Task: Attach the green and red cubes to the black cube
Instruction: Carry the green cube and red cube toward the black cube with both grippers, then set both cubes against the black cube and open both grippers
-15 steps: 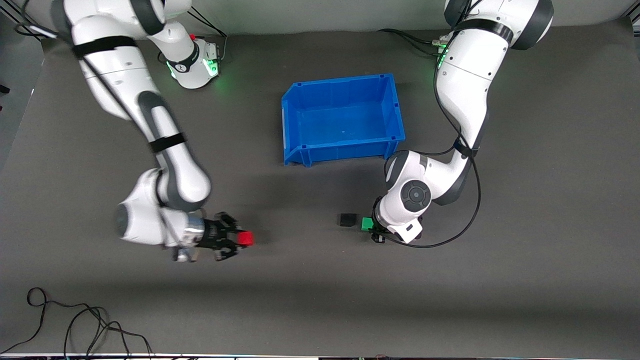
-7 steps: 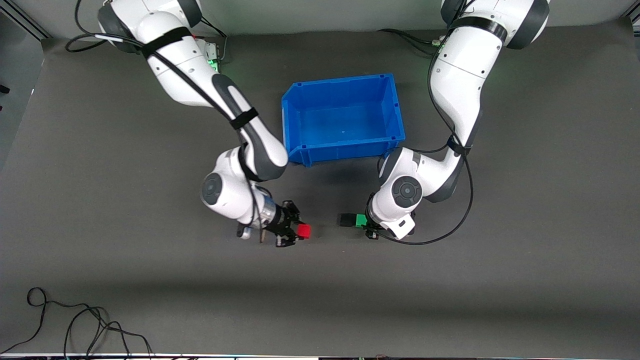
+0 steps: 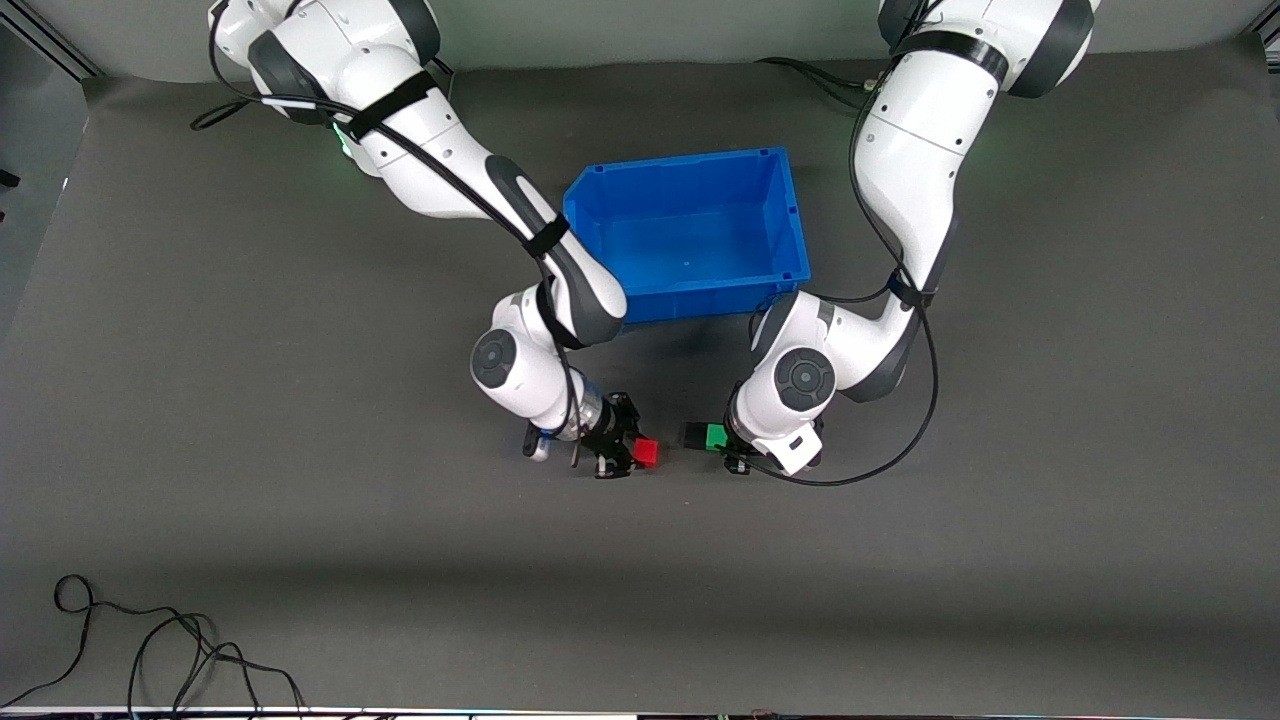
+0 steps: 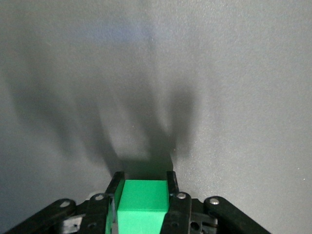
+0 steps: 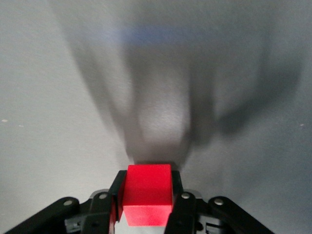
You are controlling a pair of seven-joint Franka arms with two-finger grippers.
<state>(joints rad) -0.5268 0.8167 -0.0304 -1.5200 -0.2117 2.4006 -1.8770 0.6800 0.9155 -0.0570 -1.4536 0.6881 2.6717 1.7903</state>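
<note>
While our left gripper (image 3: 722,442) clamps the green cube (image 3: 715,436) against the black cube (image 3: 696,435) near the blue bin (image 3: 790,205), our right gripper (image 3: 628,453), clamping the red cube (image 3: 645,453), risks shoving the black one off line.

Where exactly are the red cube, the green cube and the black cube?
red cube (image 3: 646,452), front view, its top face, held in the right claw.
green cube (image 3: 715,436), front view, its top face, held in the left claw.
black cube (image 3: 695,435), front view, its top face, against the green cube.

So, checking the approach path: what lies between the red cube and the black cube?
Only bare table between red cube and black cube, front view.
</note>
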